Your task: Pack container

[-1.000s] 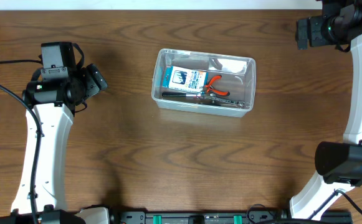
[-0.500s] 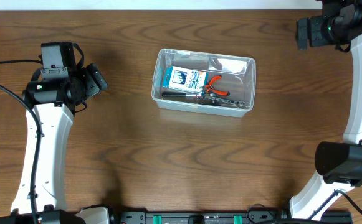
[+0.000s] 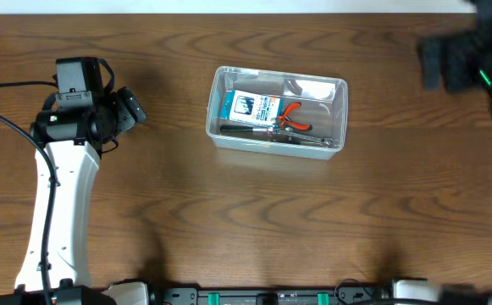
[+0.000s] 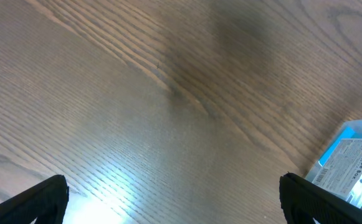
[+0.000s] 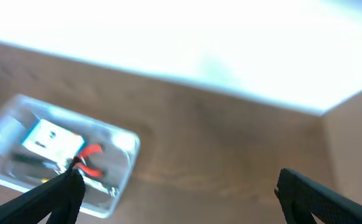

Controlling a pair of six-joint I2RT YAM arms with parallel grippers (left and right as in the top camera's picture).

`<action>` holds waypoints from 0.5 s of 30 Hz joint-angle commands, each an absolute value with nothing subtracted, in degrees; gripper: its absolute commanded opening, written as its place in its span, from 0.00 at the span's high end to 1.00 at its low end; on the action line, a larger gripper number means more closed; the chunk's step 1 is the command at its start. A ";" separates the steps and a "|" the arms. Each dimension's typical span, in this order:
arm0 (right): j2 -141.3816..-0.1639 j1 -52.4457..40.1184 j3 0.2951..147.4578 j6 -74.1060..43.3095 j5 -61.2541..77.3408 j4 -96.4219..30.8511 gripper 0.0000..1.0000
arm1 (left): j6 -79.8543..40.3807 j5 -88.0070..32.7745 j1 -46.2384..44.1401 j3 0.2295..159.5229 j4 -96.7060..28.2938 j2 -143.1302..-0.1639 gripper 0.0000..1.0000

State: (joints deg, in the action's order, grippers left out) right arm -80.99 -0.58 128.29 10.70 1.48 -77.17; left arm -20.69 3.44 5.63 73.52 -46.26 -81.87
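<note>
The clear plastic container point(image 3: 339, 89) stands in the middle of the table. Inside lie a blue-and-white box point(image 3: 254, 107), red-handled pliers point(image 3: 292, 116) and a dark tool along the near wall. My left gripper point(image 3: 131, 108) is open and empty, well left of the container; its wrist view shows bare wood and the box's corner point(image 4: 355, 163). My right gripper point(image 3: 436, 63) is a motion-blurred dark shape at the far right, open and empty point(image 5: 177, 196); its wrist view shows the container point(image 5: 128, 146) at lower left.
The table's far edge point(image 5: 168, 78) meets a bright white surface. A black cable point(image 3: 8, 85) runs off the left edge.
The right arm has swung quickly upward and slightly right; it is now blurred and its white link has left the view. The left arm and the container have not moved.
</note>
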 commanded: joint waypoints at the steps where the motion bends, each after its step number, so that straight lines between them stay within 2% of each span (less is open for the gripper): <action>1: -72.79 -1.21 128.84 9.69 1.54 -77.60 0.01 | -19.75 4.36 5.87 73.19 -46.39 -81.71 0.02; 11: -52.69 -1.15 125.14 10.35 0.43 -80.77 0.01 | -19.75 4.36 5.87 73.19 -46.39 -81.71 0.02; 15: -44.10 -0.75 116.88 10.33 0.47 -78.37 0.01 | -19.75 4.36 5.87 73.19 -46.39 -81.71 0.02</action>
